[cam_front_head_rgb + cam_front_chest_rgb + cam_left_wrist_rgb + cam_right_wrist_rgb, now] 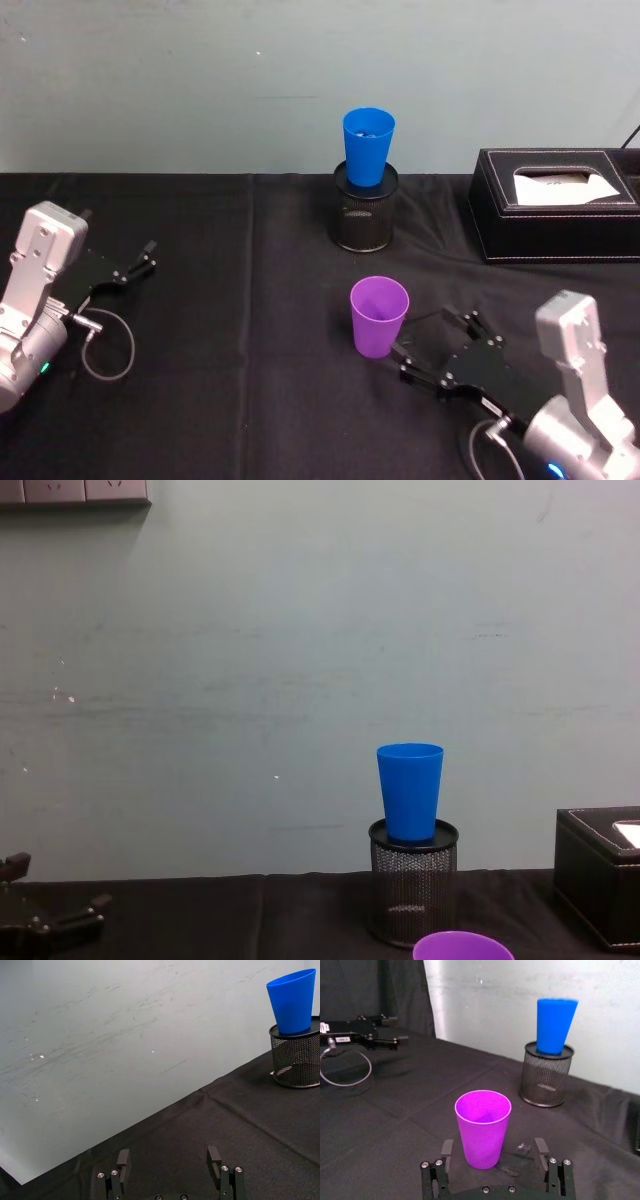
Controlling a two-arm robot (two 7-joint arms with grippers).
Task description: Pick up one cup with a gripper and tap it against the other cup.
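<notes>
The purple cup [379,316] stands upright on the black cloth in front of me, and its rim [462,947] peeks in at the chest view's lower edge. My right gripper [432,345] is open just in front of it to the right. In the right wrist view the purple cup [482,1127] sits at the mouth of the right gripper [493,1149], untouched by either finger. The blue cup [368,146] stands upright on a black mesh pen holder [364,210] farther back. My left gripper [140,262] rests open at the far left, holding nothing.
A black tissue box [555,205] sits at the back right, beside the pen holder. A grey wall rises just behind the table. A looped cable [105,345] lies by the left arm. In the left wrist view the blue cup [292,1000] and the pen holder [296,1057] are far off.
</notes>
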